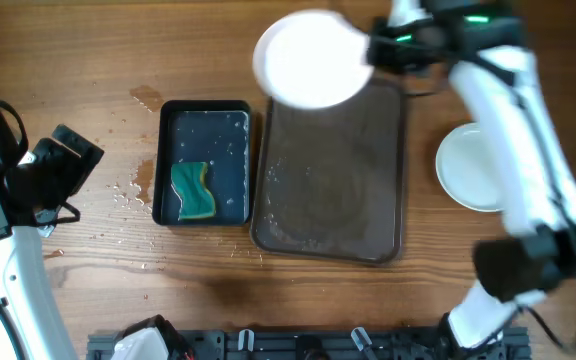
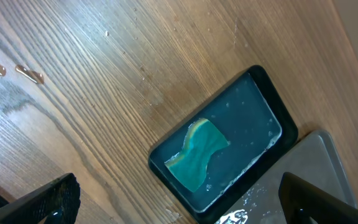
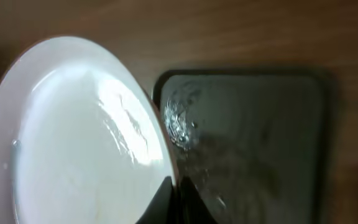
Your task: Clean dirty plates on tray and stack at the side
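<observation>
My right gripper [image 1: 373, 48] is shut on the rim of a white plate [image 1: 311, 58] and holds it in the air over the far left corner of the dark brown tray [image 1: 333, 175]. In the right wrist view the plate [image 3: 73, 137] looks wet and shows no blue smear, with my fingers [image 3: 178, 196] pinching its edge above the wet tray [image 3: 253, 137]. White plates [image 1: 473, 168] lie stacked on the table right of the tray. My left gripper [image 1: 63, 165] is open and empty at the left; its fingers [image 2: 179, 205] hover near the black tray.
A small black glossy tray [image 1: 204, 162] with water and a green sponge [image 1: 194, 190] sits left of the brown tray; it also shows in the left wrist view [image 2: 229, 143]. Water drops [image 1: 133, 190] lie on the wood beside it. A dark rack [image 1: 268, 345] runs along the front edge.
</observation>
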### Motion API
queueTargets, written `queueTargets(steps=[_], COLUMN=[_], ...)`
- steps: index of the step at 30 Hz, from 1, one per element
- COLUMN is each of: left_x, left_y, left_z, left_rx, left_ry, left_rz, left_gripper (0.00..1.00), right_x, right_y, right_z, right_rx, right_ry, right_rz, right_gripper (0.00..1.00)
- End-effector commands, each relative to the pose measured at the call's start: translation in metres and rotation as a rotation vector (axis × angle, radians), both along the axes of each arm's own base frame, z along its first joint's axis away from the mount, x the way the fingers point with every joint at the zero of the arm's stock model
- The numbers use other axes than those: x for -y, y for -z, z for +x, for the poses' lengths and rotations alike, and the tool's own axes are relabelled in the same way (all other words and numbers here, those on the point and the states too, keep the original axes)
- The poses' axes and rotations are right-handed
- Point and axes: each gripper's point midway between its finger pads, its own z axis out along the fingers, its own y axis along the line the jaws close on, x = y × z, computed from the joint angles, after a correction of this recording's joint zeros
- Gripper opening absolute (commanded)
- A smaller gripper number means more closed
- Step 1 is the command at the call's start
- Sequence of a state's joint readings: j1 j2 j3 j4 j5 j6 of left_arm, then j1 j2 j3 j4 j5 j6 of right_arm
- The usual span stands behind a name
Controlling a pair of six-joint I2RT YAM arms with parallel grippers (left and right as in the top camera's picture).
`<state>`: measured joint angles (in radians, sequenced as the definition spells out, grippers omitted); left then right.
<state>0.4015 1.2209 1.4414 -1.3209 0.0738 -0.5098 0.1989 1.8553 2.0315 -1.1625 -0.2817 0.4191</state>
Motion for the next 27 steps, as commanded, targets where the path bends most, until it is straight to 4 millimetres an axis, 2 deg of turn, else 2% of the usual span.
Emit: queueTargets(steps=[1, 2, 4, 6, 7, 10, 11, 13, 14, 15, 16, 18, 20, 21, 23, 24, 25, 26, 27], left_x=[-0.001, -0.001, -0.001, -0.001, -0.001, -0.001, -0.001, -0.001, -0.001, -0.001, -0.001, -0.001, -0.001, -0.001, -0.001, -0.001, -0.001, -0.001, -0.001], left_y=[-0.005, -0.005, -0.005, -0.005, -0.005, -0.005, -0.005, -0.005, -0.005, -0.005, -0.005, -0.005, -0.005, -0.005, -0.005, -0.005, -0.005, -0.005, -0.005], left_z=[0.002, 0.002, 0.002, 0.002, 0.002, 0.002, 0.002, 0.002, 0.002, 0.002, 0.002, 0.002, 0.002, 0.002, 0.002, 0.002, 0.002, 0.002, 0.002], left_rx=[0.017, 0.017, 0.017, 0.017, 0.017, 0.017, 0.017, 0.017, 0.017, 0.017, 0.017, 0.017, 0.017, 0.017, 0.017, 0.017, 0.017, 0.017, 0.017], left_ry=[0.003, 0.003, 0.003, 0.003, 0.003, 0.003, 0.003, 0.003, 0.003, 0.003, 0.003, 0.003, 0.003, 0.003, 0.003, 0.003, 0.003, 0.003, 0.003], left_rz=[0.003, 0.003, 0.002, 0.002, 0.003, 0.002, 0.003, 0.002, 0.003, 0.003, 0.003, 0.002, 0.003, 0.003, 0.002, 0.003, 0.003, 0.002, 0.002], left_gripper=[1.0, 1.0, 1.0, 1.0, 1.0, 1.0, 1.0, 1.0, 1.0, 1.0, 1.0, 1.0, 1.0, 1.0, 1.0, 1.0, 1.0, 1.0, 1.0], right_x=[0.094, 0.149, 0.218, 0.255, 0.272, 0.29, 0.295, 0.299, 0.3, 0.301, 0.299, 0.285, 0.23, 0.202, 0.132, 0.097, 0.079, 0.065, 0.056], right_y=[-0.061, -0.048, -0.001, 0.047, 0.089, 0.179, 0.201, 0.216, 0.217, 0.214, 0.198, 0.147, 0.076, 0.052, 0.007, -0.012, -0.021, -0.028, -0.034], right_z=[-0.037, -0.05, -0.076, -0.091, -0.105, -0.146, -0.159, -0.168, -0.166, -0.165, -0.163, -0.151, -0.147, -0.151, -0.173, -0.193, -0.206, -0.221, -0.234], right_rx=[0.082, 0.02, -0.138, -0.237, -0.306, -0.444, -0.467, -0.471, -0.456, -0.448, -0.414, -0.254, -0.03, 0.057, 0.222, 0.287, 0.326, 0.348, 0.355], right_ry=[0.158, 0.302, 0.482, 0.583, 0.644, 0.792, 0.838, 0.863, 0.838, 0.836, 0.826, 0.744, 0.525, 0.413, 0.134, 0.013, -0.053, -0.096, -0.098], right_rz=[0.018, -0.05, -0.062, -0.039, -0.017, 0.032, 0.045, 0.036, 0.023, 0.02, 0.018, 0.032, 0.108, 0.122, 0.125, 0.13, 0.128, 0.136, 0.156], right_gripper=[0.04, 0.04, 0.04, 0.05, 0.04, 0.04, 0.04, 0.04, 0.26, 0.36, 0.39, 0.49, 0.49, 0.49, 0.48, 0.5, 0.57, 0.91, 1.0])
